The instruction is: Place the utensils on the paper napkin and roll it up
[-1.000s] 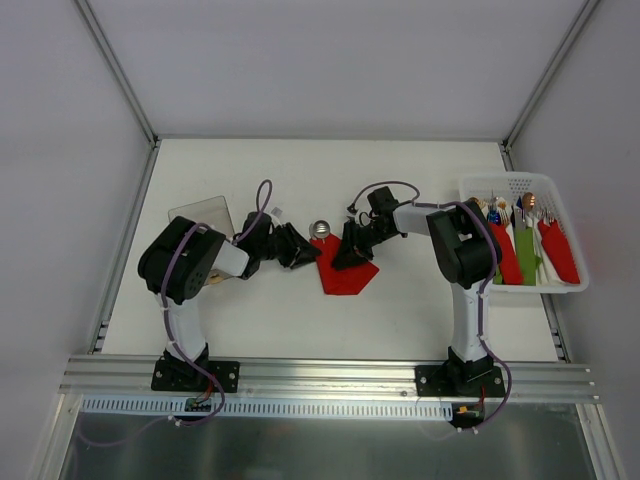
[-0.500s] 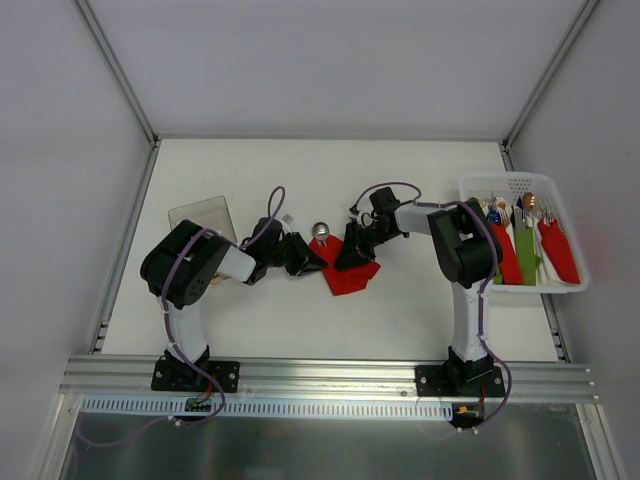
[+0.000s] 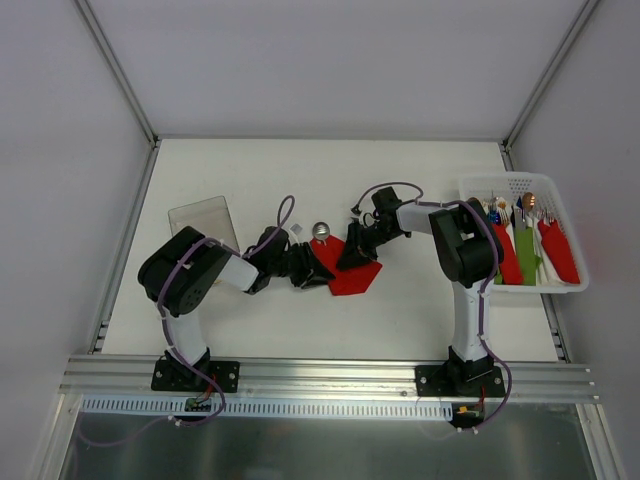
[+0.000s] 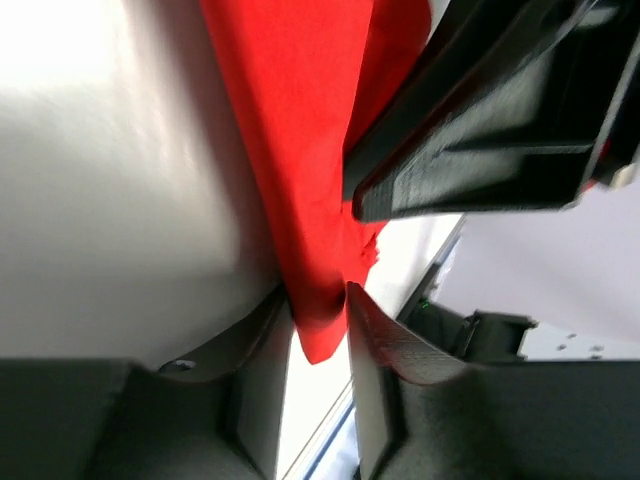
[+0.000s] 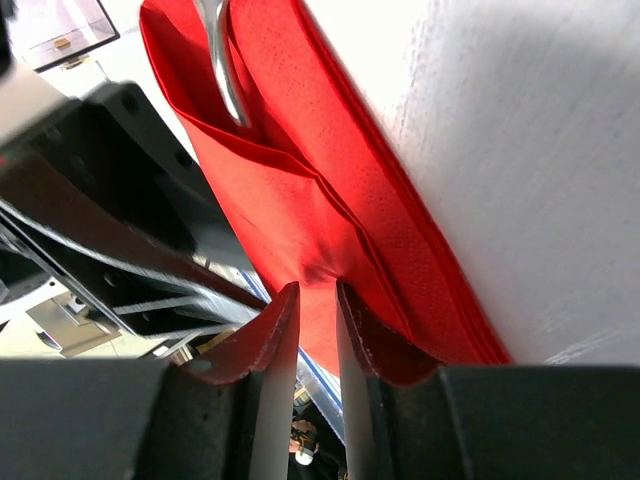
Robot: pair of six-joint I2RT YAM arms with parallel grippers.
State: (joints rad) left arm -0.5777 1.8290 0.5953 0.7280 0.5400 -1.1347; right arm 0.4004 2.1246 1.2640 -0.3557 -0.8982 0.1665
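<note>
The red paper napkin (image 3: 349, 277) lies partly folded at mid-table. A shiny round spoon bowl (image 3: 320, 230) pokes out at its upper left; a silver handle (image 5: 222, 60) shows inside the fold in the right wrist view. My left gripper (image 3: 318, 272) is shut on the napkin's left edge (image 4: 320, 320). My right gripper (image 3: 352, 258) is shut on a folded layer near the napkin's middle. The two grippers are close together over the napkin.
A white basket (image 3: 574, 283) at the right holds several rolled red, green and white bundles with cutlery tips. A clear plastic box (image 3: 198, 217) sits at the left behind the left arm.
My left gripper has moved right and toward the near edge, pulling the napkin's left side over. The napkin looks narrower and more folded. The right gripper has barely shifted.
</note>
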